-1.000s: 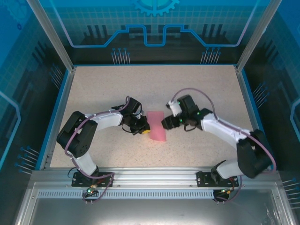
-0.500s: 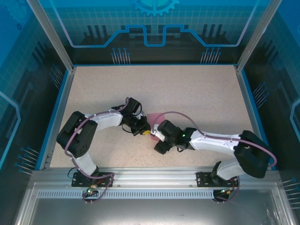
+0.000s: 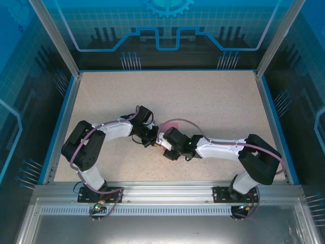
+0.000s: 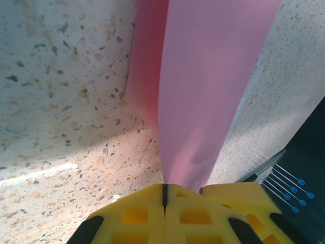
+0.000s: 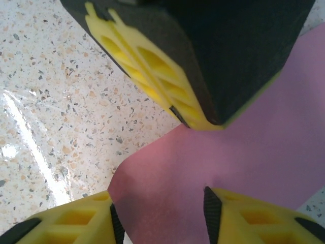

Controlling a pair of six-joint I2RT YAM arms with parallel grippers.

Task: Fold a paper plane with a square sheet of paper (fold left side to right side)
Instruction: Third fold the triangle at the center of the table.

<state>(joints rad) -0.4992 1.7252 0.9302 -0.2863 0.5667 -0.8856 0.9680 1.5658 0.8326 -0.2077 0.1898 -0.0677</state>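
I am watching left jaws pinching an edge of the pink sheet (image 4: 203, 101), right jaws spread astride it, wide tabletop (image 3: 213, 96) lying beyond.

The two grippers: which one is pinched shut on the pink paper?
The left gripper: its yellow fingers meet on the paper; the right gripper stands open astride it.

1. You see the square sheet of paper (image 4: 203, 76) as thin, matt, smooth pink-red paper with a soft fold.
2. Under the sheet, the surface (image 5: 45, 76) is smooth and stone-speckled, with a glossy glare streak left of the sheet.
3. At the sheet's edge, the left claw (image 4: 165, 195) has matt yellow moulded plastic fingers with recessed pockets.
4. Over the sheet, the right claw (image 5: 160, 216) shows the same yellow plastic, edged in black.
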